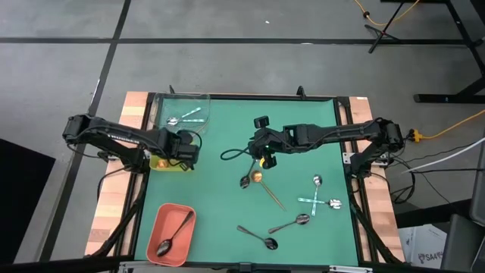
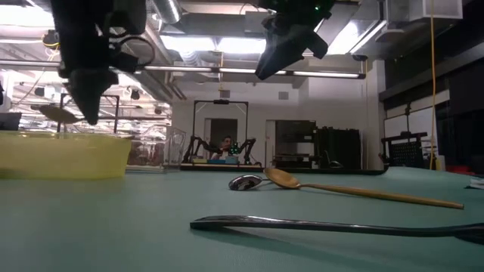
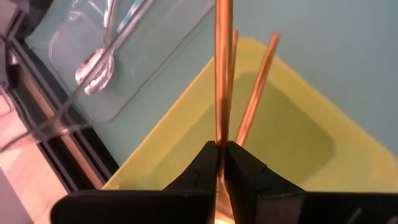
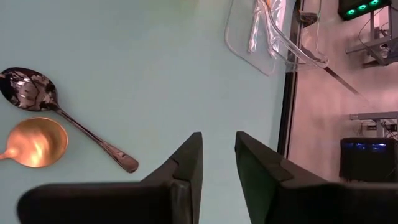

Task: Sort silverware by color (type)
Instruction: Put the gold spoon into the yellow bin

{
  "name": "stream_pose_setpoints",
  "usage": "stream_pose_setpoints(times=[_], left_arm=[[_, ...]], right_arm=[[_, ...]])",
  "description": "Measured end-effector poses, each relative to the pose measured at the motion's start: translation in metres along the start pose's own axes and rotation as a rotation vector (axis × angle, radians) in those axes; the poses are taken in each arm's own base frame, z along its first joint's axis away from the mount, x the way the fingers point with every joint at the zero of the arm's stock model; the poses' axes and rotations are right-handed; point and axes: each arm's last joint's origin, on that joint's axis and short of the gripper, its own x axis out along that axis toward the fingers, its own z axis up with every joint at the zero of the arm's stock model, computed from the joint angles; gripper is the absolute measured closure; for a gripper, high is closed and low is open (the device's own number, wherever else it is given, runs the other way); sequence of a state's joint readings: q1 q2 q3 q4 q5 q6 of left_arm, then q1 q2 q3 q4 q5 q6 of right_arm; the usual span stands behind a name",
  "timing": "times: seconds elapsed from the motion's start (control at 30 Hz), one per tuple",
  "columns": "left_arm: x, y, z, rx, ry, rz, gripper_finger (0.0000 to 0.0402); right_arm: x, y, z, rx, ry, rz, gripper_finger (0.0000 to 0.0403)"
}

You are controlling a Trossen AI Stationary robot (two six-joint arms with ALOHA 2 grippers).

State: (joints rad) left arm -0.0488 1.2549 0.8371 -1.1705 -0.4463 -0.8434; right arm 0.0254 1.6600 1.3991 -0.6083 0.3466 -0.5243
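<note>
My left gripper (image 1: 184, 150) hangs over the yellow-green tray (image 1: 159, 161), shut on a copper spoon (image 3: 222, 68). Another copper handle (image 3: 256, 87) lies inside that tray. My right gripper (image 1: 261, 155) hovers open above the middle of the green mat, with nothing between its fingers (image 4: 186, 168). Just near of it a gold spoon (image 1: 259, 177) and a dark spoon (image 1: 245, 181) lie flat on the mat, bowls side by side. Two silver spoons (image 1: 318, 189) and two dark spoons (image 1: 282, 231) lie farther right and nearer. My left gripper pinches the copper spoon's thin handle (image 3: 222, 134) between its two fingertips, slanting steeply down from above. The handle runs on past the fingers over the yellow-green tray (image 3: 298, 143). The spoon is lifted clear of the tray; a spoon bowl (image 2: 57, 113) shows beside the gripper above the tray's rim.
A clear tray (image 1: 182, 112) with silver spoons sits at the far left corner, beside the yellow-green one. A salmon-orange tray (image 1: 170, 235) at the near left holds one dark spoon. A dark cable (image 1: 231, 154) loops in the air beside my right gripper.
</note>
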Motion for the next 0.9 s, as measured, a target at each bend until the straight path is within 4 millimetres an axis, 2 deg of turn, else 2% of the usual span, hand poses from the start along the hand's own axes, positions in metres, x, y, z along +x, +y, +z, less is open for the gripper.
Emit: stream_pose_setpoints(times=[0.37,0.9], left_arm=[[0.019,0.001,-0.02,0.011,0.083,0.032,0.0386],[0.028,0.002,-0.034,0.053,0.185,0.03,0.0386]], right_arm=[[0.0,0.0,0.0,0.0,0.0,0.0,0.0318],[0.0,0.0,0.0,-0.001,0.0,0.0,0.0318]])
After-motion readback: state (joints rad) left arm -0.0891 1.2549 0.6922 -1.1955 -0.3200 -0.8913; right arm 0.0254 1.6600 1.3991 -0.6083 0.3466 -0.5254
